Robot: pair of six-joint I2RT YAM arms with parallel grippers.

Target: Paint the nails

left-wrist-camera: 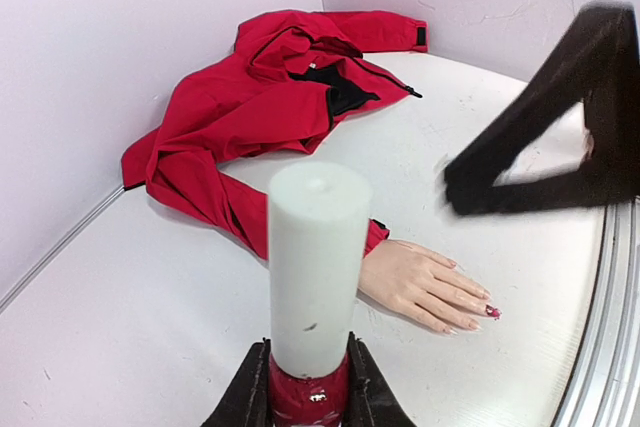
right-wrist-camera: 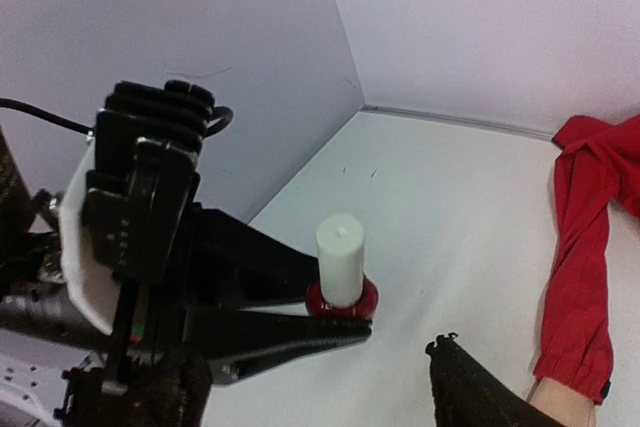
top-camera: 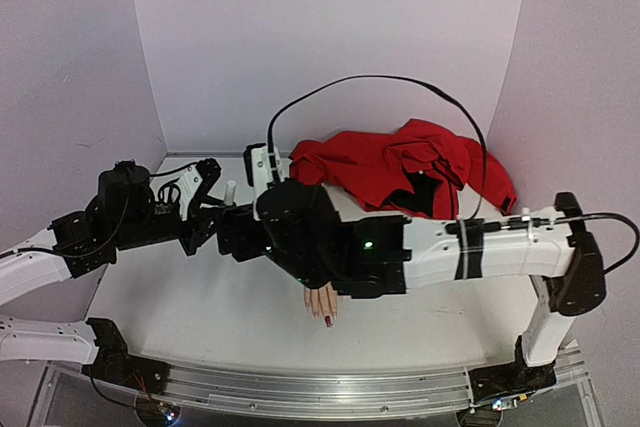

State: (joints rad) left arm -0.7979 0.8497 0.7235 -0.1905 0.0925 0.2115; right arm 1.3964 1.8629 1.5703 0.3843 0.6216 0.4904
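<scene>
Nearest the arms, the left pincer (left-wrist-camera: 308, 402) is clamped on the base of a small dark-red bottle (right-wrist-camera: 341, 299), held upright with its white cap (left-wrist-camera: 315, 267) on. Just beside it hangs the right pincer (left-wrist-camera: 540, 147), blurred. Its fingers are apart, clear of the cap and holding nothing.

Past the bottle, a pale mannequin hand (left-wrist-camera: 420, 287) lies flat, palm down, on the white bench (left-wrist-camera: 100, 327), with its fingertips pointing toward the front edge. Of the nails (left-wrist-camera: 492, 312), one is dark red and the others look pale pink. The wrist runs into the sleeve of a red jacket (left-wrist-camera: 270, 87), which lies crumpled farther back against the wall.
</scene>
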